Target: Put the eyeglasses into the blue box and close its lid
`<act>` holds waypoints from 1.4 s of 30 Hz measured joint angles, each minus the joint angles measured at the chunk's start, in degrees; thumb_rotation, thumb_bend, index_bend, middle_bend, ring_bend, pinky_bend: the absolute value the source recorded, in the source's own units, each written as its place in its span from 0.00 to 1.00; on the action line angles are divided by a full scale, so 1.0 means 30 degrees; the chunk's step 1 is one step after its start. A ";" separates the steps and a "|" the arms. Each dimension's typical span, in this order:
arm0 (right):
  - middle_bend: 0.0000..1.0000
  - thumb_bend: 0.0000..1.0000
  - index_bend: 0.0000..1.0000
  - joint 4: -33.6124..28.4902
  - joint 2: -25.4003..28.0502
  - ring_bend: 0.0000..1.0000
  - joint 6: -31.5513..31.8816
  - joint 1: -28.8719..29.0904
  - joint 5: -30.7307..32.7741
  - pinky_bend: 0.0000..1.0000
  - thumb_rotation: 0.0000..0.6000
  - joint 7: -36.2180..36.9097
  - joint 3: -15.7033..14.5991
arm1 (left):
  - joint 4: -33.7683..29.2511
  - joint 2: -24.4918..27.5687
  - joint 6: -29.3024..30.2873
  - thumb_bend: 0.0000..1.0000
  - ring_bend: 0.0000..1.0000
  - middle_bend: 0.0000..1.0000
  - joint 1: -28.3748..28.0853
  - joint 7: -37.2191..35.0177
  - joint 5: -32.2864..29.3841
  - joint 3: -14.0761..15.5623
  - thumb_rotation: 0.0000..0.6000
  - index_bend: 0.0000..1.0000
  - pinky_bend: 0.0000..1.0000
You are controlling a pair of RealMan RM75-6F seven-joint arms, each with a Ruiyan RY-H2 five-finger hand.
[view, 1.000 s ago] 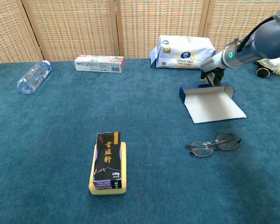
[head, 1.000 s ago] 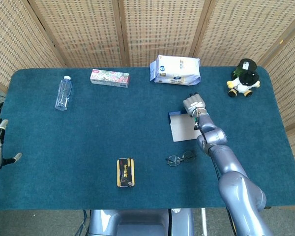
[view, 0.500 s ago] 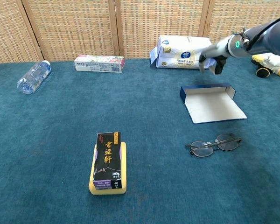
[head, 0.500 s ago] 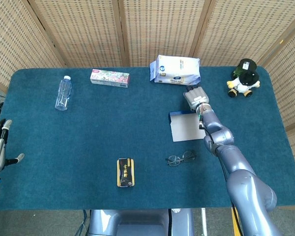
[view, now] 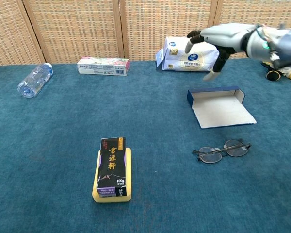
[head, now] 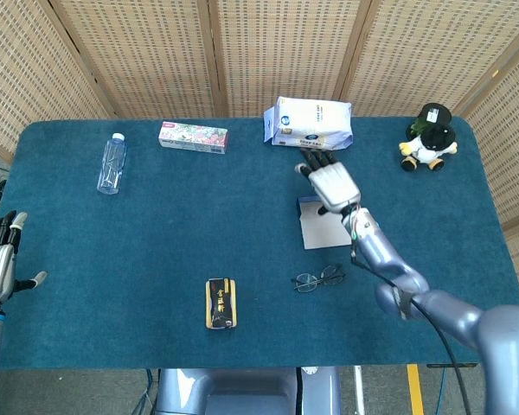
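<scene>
Hovering empty with spread fingers above the open blue box (view: 218,108), the right robot hand (head: 330,183) must next descend to the eyeglasses (view: 221,151).

The black packet (view: 110,166) on the desk (view: 48,145) carries gold Chinese characters and a small "100g"; other packages' print is too small to read.

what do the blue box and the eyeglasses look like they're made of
Blue box: probably thin matte cardboard, lying opened flat with a plain white inside and dark blue folded edges.
Eyeglasses: thin dark wire-like frame, likely metal, with clear lenses showing the cloth beneath.
</scene>
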 measured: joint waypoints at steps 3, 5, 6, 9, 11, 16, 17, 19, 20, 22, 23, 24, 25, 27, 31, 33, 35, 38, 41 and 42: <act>0.00 0.23 0.28 -0.3384 0.1778 0.00 0.1117 -0.1257 -0.1472 0.06 1.00 0.0431 -0.0697 | -0.0043 0.0033 0.0101 0.00 0.00 0.00 0.0043 -0.0120 0.0071 -0.0012 1.00 0.00 0.00; 0.00 0.26 0.30 -0.4600 0.2696 0.00 0.1685 -0.1922 -0.2658 0.06 1.00 0.0776 -0.1289 | -0.0072 0.0059 0.0146 0.00 0.00 0.00 0.0064 -0.0160 0.0101 -0.0017 1.00 0.00 0.00; 0.00 0.28 0.31 -0.5039 0.3068 0.00 0.2020 -0.2319 -0.3471 0.06 1.00 0.1016 -0.1748 | -0.0100 0.0079 0.0176 0.00 0.00 0.00 0.0081 -0.0189 0.0135 -0.0012 1.00 0.00 0.00; 0.00 0.34 0.35 -0.5391 0.3534 0.00 0.2809 -0.3214 -0.5398 0.06 1.00 0.1766 -0.2897 | -0.0170 0.0125 0.0230 0.00 0.00 0.00 0.0119 -0.0231 0.0233 0.0034 1.00 0.00 0.00; 0.00 0.36 0.36 -0.5481 0.3734 0.00 0.3193 -0.3716 -0.6291 0.06 1.00 0.2257 -0.3549 | -0.0182 0.0135 0.0254 0.00 0.00 0.00 0.0124 -0.0181 0.0261 0.0054 1.00 0.00 0.00; 0.00 0.42 0.37 -0.5511 0.3898 0.00 0.3776 -0.4738 -0.7456 0.06 1.00 0.2819 -0.4599 | -0.0247 0.0117 0.0406 0.00 0.00 0.00 0.0155 -0.0104 0.0460 0.0125 1.00 0.00 0.00; 0.00 0.43 0.37 -0.5397 0.3830 0.00 0.3820 -0.4820 -0.7539 0.06 1.00 0.2828 -0.4666 | -0.0259 0.0116 0.0468 0.00 0.00 0.00 0.0172 -0.0108 0.0518 0.0135 1.00 0.00 0.00; 0.00 0.44 0.38 -0.5010 0.3564 0.00 0.3875 -0.5012 -0.7695 0.06 1.00 0.2899 -0.4765 | -0.0322 0.0126 0.0614 0.00 0.00 0.00 0.0221 -0.0133 0.0659 0.0158 1.00 0.00 0.00; 0.00 0.44 0.38 -0.4817 0.3414 0.00 0.3902 -0.5096 -0.7749 0.06 1.00 0.2963 -0.4787 | -0.0352 0.0137 0.0653 0.00 0.00 0.00 0.0246 -0.0152 0.0695 0.0167 1.00 0.00 0.00; 0.00 0.45 0.38 -0.4421 0.3046 0.00 0.3977 -0.5286 -0.7854 0.06 1.00 0.3233 -0.4797 | -0.0372 0.0151 0.0693 0.00 0.00 0.00 0.0265 -0.0151 0.0725 0.0175 1.00 0.00 0.00; 0.00 0.46 0.38 -0.4302 0.2901 0.00 0.4023 -0.5348 -0.7904 0.06 1.00 0.3368 -0.4782 | -0.0383 0.0152 0.0706 0.00 0.00 0.00 0.0271 -0.0145 0.0729 0.0177 1.00 0.00 0.00; 0.00 0.47 0.38 -0.4160 0.2711 0.00 0.4092 -0.5408 -0.7987 0.06 1.00 0.3501 -0.4742 | -0.0401 0.0153 0.0719 0.00 0.00 0.00 0.0279 -0.0140 0.0737 0.0179 1.00 0.00 0.00; 0.00 0.47 0.38 -0.4061 0.2580 0.00 0.4139 -0.5444 -0.8053 0.06 1.00 0.3553 -0.4706 | -0.0405 0.0155 0.0727 0.00 0.00 0.00 0.0282 -0.0133 0.0741 0.0179 1.00 0.00 0.00; 0.00 0.47 0.38 -0.3869 0.2295 0.00 0.4179 -0.5474 -0.8175 0.06 1.00 0.3590 -0.4627 | -0.0423 0.0160 0.0770 0.00 0.00 0.00 0.0294 -0.0109 0.0751 0.0176 1.00 0.00 0.00; 0.00 0.47 0.38 -0.3586 0.1785 0.00 0.3925 -0.5463 -0.8293 0.06 1.00 0.3585 -0.4562 | -0.0438 0.0147 0.0833 0.00 0.00 0.00 0.0313 -0.0051 0.0763 0.0170 1.00 0.00 0.00; 0.00 0.47 0.38 -0.3351 0.1491 0.00 0.3803 -0.5452 -0.8377 0.06 1.00 0.3490 -0.4553 | -0.0443 0.0147 0.0821 0.00 0.00 0.00 0.0316 -0.0048 0.0758 0.0175 1.00 0.00 0.00; 0.00 0.47 0.38 -0.3058 0.1238 0.00 0.3779 -0.5456 -0.8488 0.06 1.00 0.3354 -0.4554 | -0.0436 0.0140 0.0820 0.00 0.00 0.00 0.0315 -0.0027 0.0739 0.0169 1.00 0.00 0.00; 0.00 0.47 0.38 -0.2432 0.0759 0.00 0.3813 -0.5499 -0.8714 0.06 1.00 0.3159 -0.4571 | -0.0440 0.0139 0.0819 0.00 0.00 0.00 0.0316 -0.0008 0.0706 0.0154 1.00 0.00 0.00; 0.00 0.47 0.38 -0.1835 0.0320 0.00 0.3852 -0.5567 -0.8931 0.06 1.00 0.3118 -0.4615 | -0.0431 0.0131 0.0792 0.00 0.00 0.00 0.0306 0.0017 0.0673 0.0145 1.00 0.00 0.00; 0.00 0.47 0.38 -0.1665 0.0196 0.00 0.3876 -0.5593 -0.9003 0.06 1.00 0.3125 -0.4629 | -0.0432 0.0128 0.0790 0.00 0.00 0.00 0.0307 0.0023 0.0671 0.0148 1.00 0.00 0.00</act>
